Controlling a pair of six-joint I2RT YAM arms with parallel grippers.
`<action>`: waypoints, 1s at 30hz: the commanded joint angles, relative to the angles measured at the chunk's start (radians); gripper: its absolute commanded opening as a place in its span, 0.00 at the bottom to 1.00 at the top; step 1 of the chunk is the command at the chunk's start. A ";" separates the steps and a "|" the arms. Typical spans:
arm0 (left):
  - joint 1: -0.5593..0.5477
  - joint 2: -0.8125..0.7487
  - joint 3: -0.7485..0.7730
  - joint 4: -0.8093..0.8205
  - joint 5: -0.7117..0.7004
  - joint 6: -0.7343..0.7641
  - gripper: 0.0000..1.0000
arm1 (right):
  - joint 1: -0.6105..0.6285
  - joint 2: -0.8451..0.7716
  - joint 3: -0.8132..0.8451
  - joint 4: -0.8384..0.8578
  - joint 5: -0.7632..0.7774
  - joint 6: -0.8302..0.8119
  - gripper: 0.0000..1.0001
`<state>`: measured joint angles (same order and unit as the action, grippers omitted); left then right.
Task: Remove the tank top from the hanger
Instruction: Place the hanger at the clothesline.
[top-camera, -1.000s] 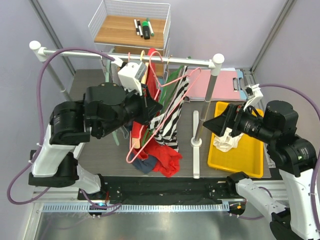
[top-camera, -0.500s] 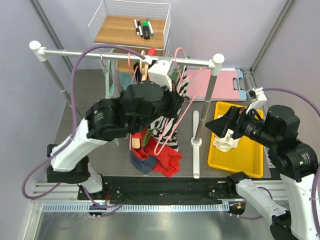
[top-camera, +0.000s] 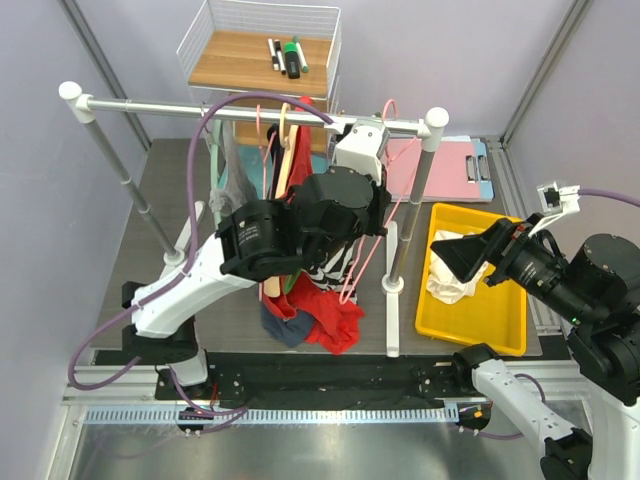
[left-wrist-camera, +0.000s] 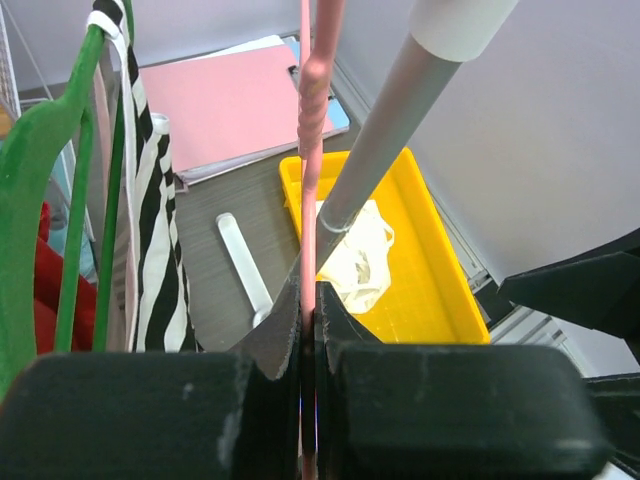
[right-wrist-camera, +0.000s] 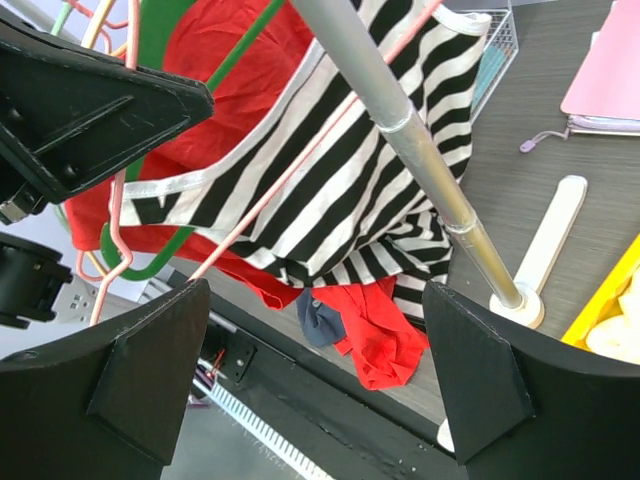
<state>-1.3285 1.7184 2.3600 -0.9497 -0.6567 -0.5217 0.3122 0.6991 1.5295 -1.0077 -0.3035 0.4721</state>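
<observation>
My left gripper (left-wrist-camera: 308, 292) is shut on the wire of a pink hanger (left-wrist-camera: 313, 120), close to the rail's right post (left-wrist-camera: 380, 150). From above, the pink hanger (top-camera: 366, 255) hangs from the left gripper (top-camera: 375, 215), its hook (top-camera: 388, 108) up by the rail. A black-and-white striped tank top (top-camera: 335, 268) hangs just left of it, a strap lying over a green hanger (left-wrist-camera: 30, 200). In the right wrist view the pink wire crosses in front of the striped tank top (right-wrist-camera: 350, 170). My right gripper (right-wrist-camera: 317, 290) is open and holds nothing, right of the post and over the bin (top-camera: 470, 255).
A yellow bin (top-camera: 500, 330) at the right holds a white garment (top-camera: 452, 280). Red and dark blue clothes (top-camera: 330, 320) lie on the table under the rail (top-camera: 180, 105). More garments and hangers crowd the rail's middle. A wire basket (top-camera: 262, 60) and pink clipboard (top-camera: 440, 170) sit behind.
My left arm has swung right along the rail, carrying the pink hanger from the middle to beside the right post. The right arm has drawn back to the right.
</observation>
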 joint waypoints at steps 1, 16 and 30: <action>-0.006 0.030 0.065 0.072 -0.063 0.045 0.00 | 0.004 -0.004 -0.008 0.008 0.037 -0.012 0.92; -0.006 0.081 0.065 0.066 -0.057 0.055 0.00 | 0.004 -0.024 -0.034 0.000 0.046 -0.016 0.93; -0.006 0.057 -0.001 0.058 -0.024 0.025 0.09 | 0.004 -0.039 -0.046 0.000 0.047 -0.015 0.93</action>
<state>-1.3289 1.8133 2.3718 -0.9321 -0.6834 -0.4747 0.3122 0.6701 1.4883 -1.0286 -0.2707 0.4694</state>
